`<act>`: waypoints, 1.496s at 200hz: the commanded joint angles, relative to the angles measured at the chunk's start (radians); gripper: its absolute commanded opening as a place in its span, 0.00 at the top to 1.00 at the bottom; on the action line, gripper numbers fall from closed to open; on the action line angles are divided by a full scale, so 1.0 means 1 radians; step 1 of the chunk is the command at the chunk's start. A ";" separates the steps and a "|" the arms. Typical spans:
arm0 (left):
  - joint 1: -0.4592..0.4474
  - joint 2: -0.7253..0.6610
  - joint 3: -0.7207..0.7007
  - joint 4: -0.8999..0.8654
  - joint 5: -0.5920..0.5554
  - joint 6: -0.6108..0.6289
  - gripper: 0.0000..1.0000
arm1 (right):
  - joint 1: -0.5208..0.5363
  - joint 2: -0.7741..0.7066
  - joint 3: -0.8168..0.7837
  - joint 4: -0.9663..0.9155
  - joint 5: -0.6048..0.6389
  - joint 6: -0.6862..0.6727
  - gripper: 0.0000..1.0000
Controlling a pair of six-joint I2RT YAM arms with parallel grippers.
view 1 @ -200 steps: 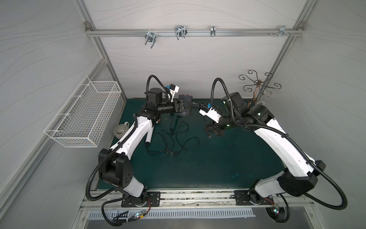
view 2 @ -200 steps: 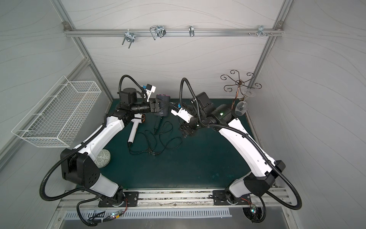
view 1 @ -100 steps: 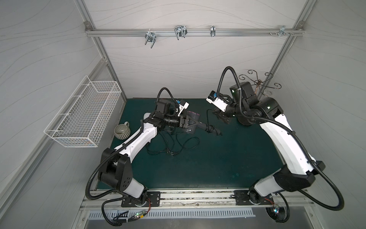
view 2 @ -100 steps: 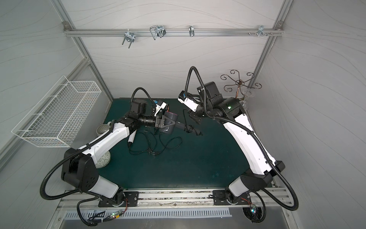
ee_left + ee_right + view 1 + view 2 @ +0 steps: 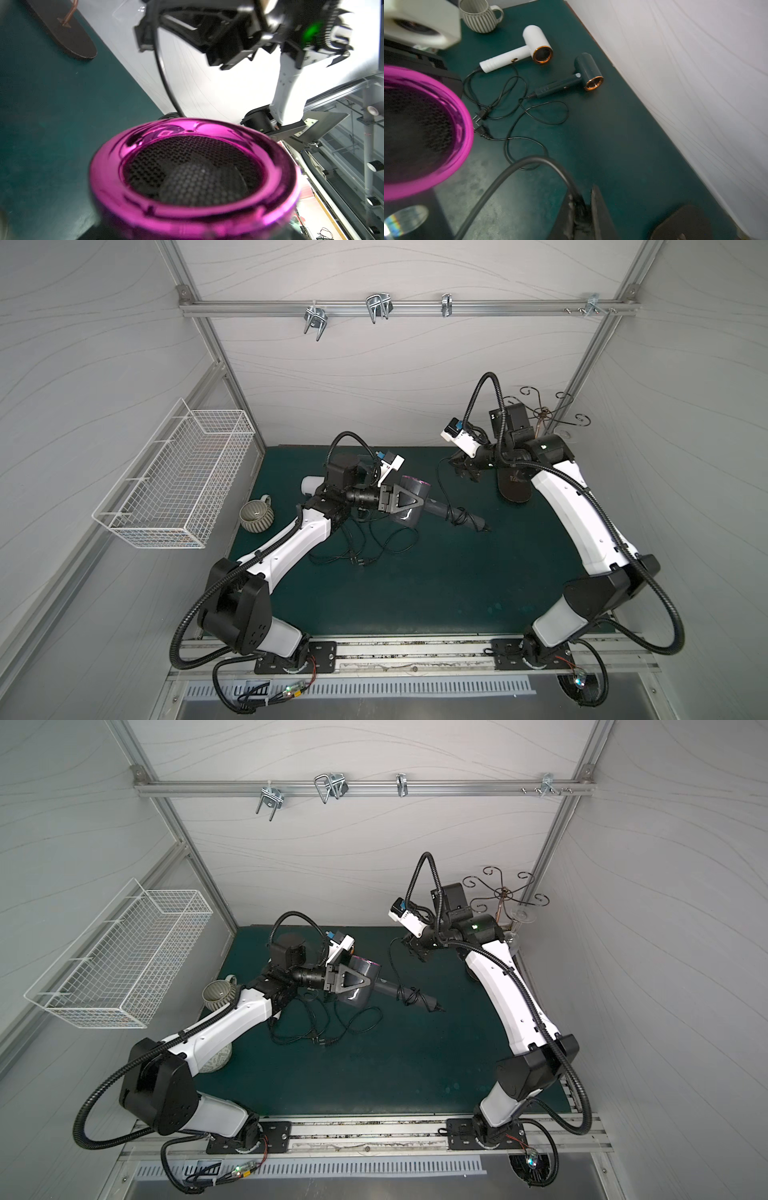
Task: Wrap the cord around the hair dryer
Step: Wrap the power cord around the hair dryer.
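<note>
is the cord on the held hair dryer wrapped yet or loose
Partly wrapped: a few turns of cord circle the hair dryer handle, and the rest runs free up to the right gripper, shut on it.

even bright light, wrist cams blurry, glare

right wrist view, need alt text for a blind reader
The right gripper pinches a thick black cord beside a glossy magenta-rimmed hair dryer with black mesh. On the dark green mat are a white hair dryer, a dark teal hair dryer, their loose cords and a striped grey mug.
</note>
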 commanded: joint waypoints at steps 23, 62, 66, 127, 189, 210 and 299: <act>-0.011 -0.047 0.039 0.381 0.074 -0.211 1.00 | -0.075 0.047 -0.092 0.147 -0.318 0.050 1.00; -0.006 -0.005 0.108 0.505 0.071 -0.320 1.00 | -0.151 0.086 -0.118 0.232 -0.446 0.140 1.00; -0.006 0.001 0.117 0.513 0.070 -0.330 1.00 | -0.160 0.090 -0.123 0.245 -0.458 0.152 1.00; 0.044 0.083 0.225 0.702 0.028 -0.496 1.00 | -0.252 0.090 -0.259 0.425 -0.591 0.364 1.00; 0.090 0.182 0.300 0.923 -0.047 -0.689 1.00 | -0.271 0.017 -0.434 0.572 -0.604 0.585 1.00; 0.102 0.198 0.323 0.932 -0.059 -0.700 1.00 | -0.271 -0.015 -0.490 0.629 -0.609 0.649 1.00; 0.141 0.246 0.325 0.987 -0.171 -0.744 1.00 | -0.269 -0.094 -0.683 0.891 -0.617 0.940 1.00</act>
